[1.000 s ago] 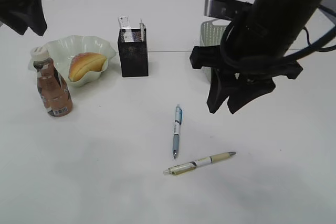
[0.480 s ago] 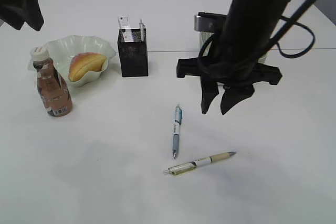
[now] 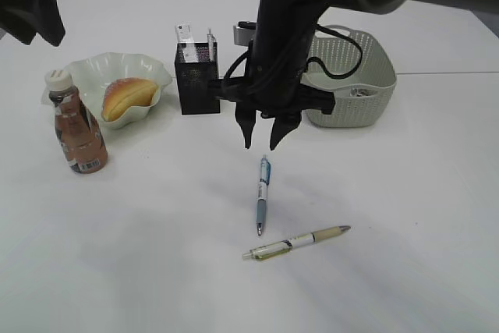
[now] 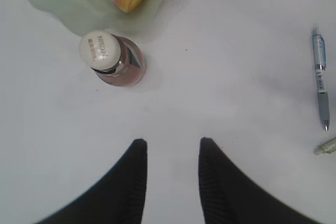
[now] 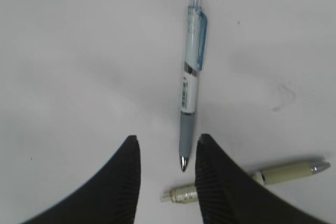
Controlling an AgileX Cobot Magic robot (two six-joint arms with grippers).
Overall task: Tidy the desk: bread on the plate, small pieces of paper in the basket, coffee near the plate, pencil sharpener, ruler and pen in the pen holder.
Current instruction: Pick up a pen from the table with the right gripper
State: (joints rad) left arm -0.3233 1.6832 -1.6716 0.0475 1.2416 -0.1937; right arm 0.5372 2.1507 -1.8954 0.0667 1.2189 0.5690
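Observation:
A blue pen [image 3: 263, 193] and a beige pen [image 3: 296, 242] lie on the white desk. My right gripper [image 3: 262, 147] hangs open just above the blue pen's cap end. In the right wrist view the blue pen [image 5: 190, 93] lies ahead of the right gripper [image 5: 167, 138], its tip between the fingers, with the beige pen [image 5: 283, 174] behind the right finger. The black mesh pen holder [image 3: 198, 79] holds a ruler [image 3: 185, 37]. Bread [image 3: 129, 97] lies on the plate [image 3: 93, 68], with the coffee bottle [image 3: 78, 126] beside it. My left gripper [image 4: 172, 141] is open and empty. No pencil sharpener or paper is visible.
A pale basket [image 3: 355, 68] stands behind the right arm, at the right of the pen holder. The left arm [image 3: 35, 1] hangs at the top left, above the plate. In the left wrist view the bottle's cap [image 4: 101, 50] is ahead of the fingers.
My right arm has swung left from in front of the basket to above the blue pen, uncovering the basket. Its jaws kept the same gap. The left arm barely moved.

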